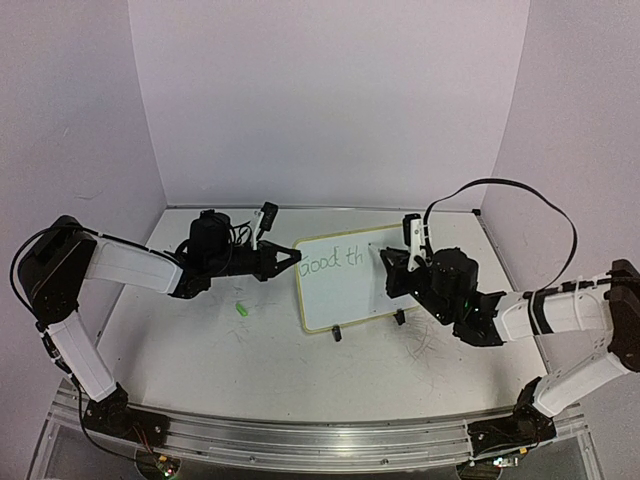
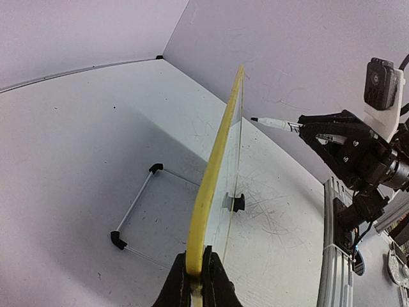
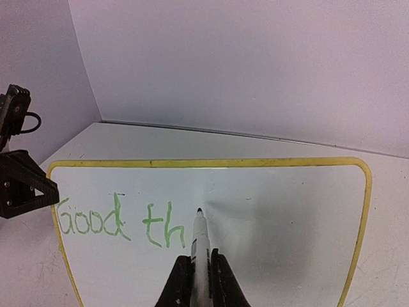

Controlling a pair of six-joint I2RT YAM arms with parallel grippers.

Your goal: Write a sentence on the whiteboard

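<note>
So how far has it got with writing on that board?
Done: the sentence so far reads "Good th" in green on the board. In hand: the right gripper holds the marker just past the "h", while the left gripper clamps the board's edge. Left: the rest of that word and whatever follows.

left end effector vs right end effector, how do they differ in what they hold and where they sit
The left end effector clamps the yellow rim of the whiteboard; the right end effector clamps a marker. The left end effector sits at the board's side edge; the right end effector faces its writing side, marker tip just right of the green lettering. Both are black and shut on something.
</note>
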